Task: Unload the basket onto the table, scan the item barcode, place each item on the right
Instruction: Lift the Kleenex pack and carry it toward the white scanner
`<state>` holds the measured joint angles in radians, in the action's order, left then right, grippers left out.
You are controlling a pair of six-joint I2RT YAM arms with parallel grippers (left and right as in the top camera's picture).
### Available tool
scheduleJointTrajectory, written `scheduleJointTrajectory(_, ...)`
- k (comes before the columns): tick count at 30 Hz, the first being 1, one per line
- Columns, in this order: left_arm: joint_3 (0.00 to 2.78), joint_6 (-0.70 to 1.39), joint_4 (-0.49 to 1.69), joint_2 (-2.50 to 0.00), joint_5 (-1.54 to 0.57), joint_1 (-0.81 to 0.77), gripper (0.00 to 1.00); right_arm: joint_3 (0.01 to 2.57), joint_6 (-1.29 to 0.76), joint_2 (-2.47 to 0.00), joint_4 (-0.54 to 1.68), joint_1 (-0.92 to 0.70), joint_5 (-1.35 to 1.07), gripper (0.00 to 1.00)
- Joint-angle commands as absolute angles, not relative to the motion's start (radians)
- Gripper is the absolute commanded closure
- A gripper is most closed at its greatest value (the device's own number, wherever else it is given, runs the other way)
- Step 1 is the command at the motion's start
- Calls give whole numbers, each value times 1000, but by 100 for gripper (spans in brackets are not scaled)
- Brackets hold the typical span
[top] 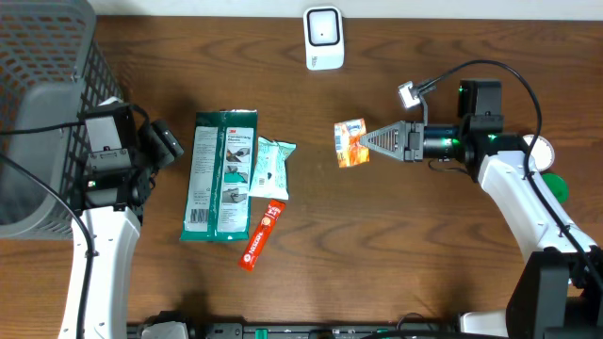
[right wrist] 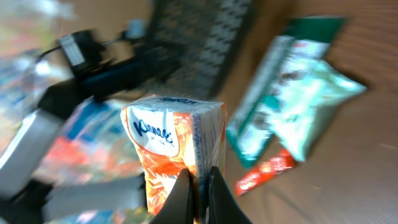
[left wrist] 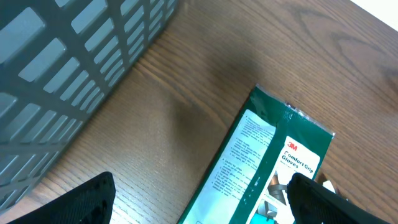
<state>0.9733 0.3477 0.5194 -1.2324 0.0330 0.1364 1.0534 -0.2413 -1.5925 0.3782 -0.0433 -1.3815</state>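
Right gripper point(top: 369, 141) pinches a Kleenex pack point(top: 350, 143) near the white scanner point(top: 322, 39) (bare wood between); left gripper point(top: 162, 143) gapes wide beside the 3M gloves packet point(top: 222, 176).

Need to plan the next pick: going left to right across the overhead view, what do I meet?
Basket → left gripper → green glove package → pale green packet → white scanner → Kleenex tissue pack → right gripper, shut on it. The red stick packet spans both packages, so it is left out.
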Motion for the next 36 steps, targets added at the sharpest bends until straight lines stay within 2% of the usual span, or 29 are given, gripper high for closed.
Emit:
scheduleJointTrajectory(1,999,353,520,-1223,45,140,12,1058,-186,-1597,377,-32,-1561,99)
scheduleJointTrajectory(9,999,353,520,-1223,45,140,12,1058,-159,-1597,360,-34,-1509,99)
scheduleJointTrajectory(12,999,353,520,-1223,45,140,11,1058,-191,-1597,379,-41,-1227,99)
scheduleJointTrajectory(17,999,353,520,-1223,45,140,12,1058,-241,-1592,475,-73,-604,99)
scheduleJointTrajectory(21,999,353,520,-1223,45,140,12,1100,-265,-1535,583,-74,-369,99)
scheduleJointTrajectory(23,999,353,520,-1223,45,140,12,1188,-265,-1509,698,-74,-278,99)
scheduleJointTrajectory(30,999,353,520,-1223,45,140,11,1784,-266,-1602,1248,-152,34,99)
scheduleJointTrajectory(36,999,353,520,-1223,45,140,12,2254,-269,-1837,1488,-280,226,99)
